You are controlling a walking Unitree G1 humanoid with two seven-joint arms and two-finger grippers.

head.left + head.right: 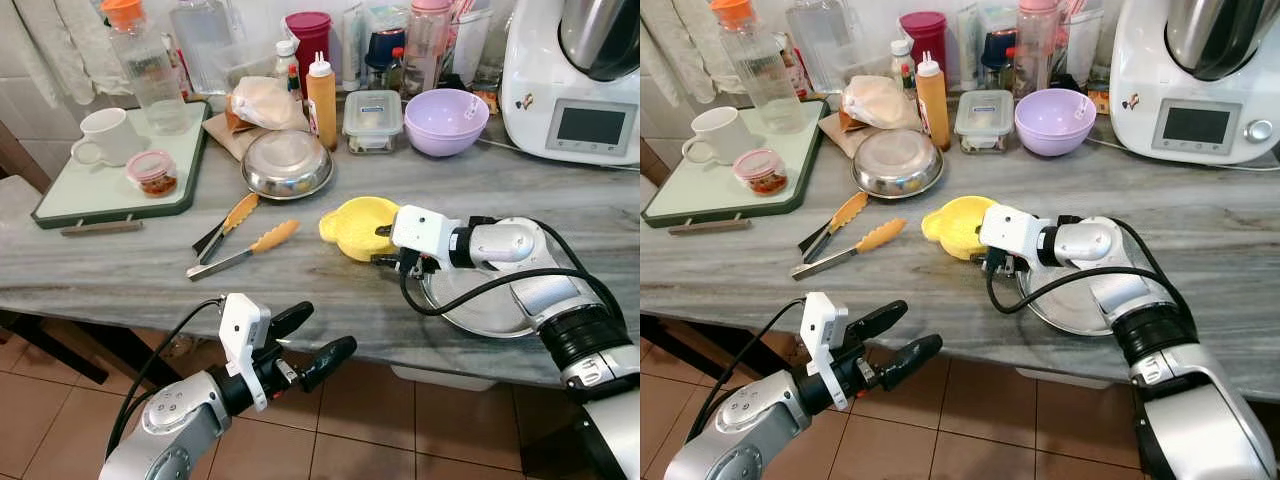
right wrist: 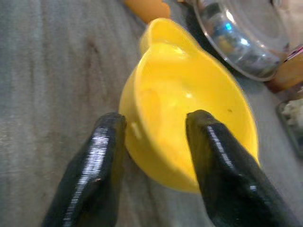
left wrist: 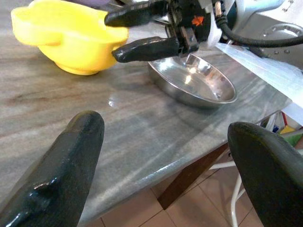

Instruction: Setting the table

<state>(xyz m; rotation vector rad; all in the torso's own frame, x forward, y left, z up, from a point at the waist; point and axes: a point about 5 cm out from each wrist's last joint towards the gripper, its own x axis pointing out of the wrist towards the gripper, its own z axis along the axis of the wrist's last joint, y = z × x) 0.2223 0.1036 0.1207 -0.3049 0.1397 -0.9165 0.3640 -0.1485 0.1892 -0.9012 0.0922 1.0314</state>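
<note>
Bowl point(image 1: 357, 226): yellow, small, with a tab handle on its far-left rim; sits mid-counter, just left of the steel plate point(image 1: 490, 300), right of the tongs point(image 1: 240, 238).
Right tool point(image 2: 154, 142): fingers parted, straddling the bowl's near-right wall, one finger outside, one over the inside; not clearly pressing yet.
Left tool point(image 1: 312, 340): spread wide, hanging off the near edge of the counter point(image 1: 150, 250), holding nothing.
Likely handling: looks like light plastic, stiff, glossy; probably slick under hard black fingers, prone to skidding on smooth stone if nudged before closing. Not fragile by the look of it.
Where to grip: across the rim wall, as lined up now; deeper over the rim should hold better than at the lip. Tab handle a second option, but on the far side.
Risk: thin curved wall may twist or pop out of a shallow pinch; steel plate close by, easy to knock on lifting.
Far clutter: steel bowl point(image 1: 288, 163), purple bowl point(image 1: 445, 121), sauce bottle point(image 1: 321, 101), tray point(image 1: 190, 170) with mug point(image 1: 108, 136).
Stage: grasp about to be made, judged from finger placement.
</note>
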